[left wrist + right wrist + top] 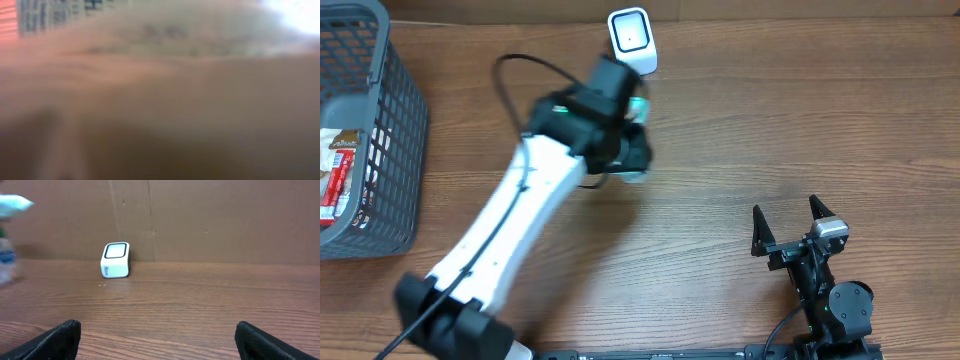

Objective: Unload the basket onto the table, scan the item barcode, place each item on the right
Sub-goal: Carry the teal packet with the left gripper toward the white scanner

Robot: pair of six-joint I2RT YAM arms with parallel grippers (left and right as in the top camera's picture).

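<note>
Overhead, the right gripper (786, 210) sits nearest at 5 o'clock, jaws spread wide, holding nothing. Farther out, the left gripper (632, 140) is closed partway on a pale teal packet (640, 103), which pokes out at its 12 o'clock, just beside the white scanner (632, 38).

A brown wood-grain tabletop (800, 120) fills the overhead view, its long grain lines running left to right, with darker streaks among lighter ones. Along its far edge, seen from the right wrist, stands a plain brown cardboard wall (225, 220), upright and meeting the tabletop, marked by a vertical crease and a few small dark specks. The light is soft and even, and what shadows fall on the wood are faint.
</note>
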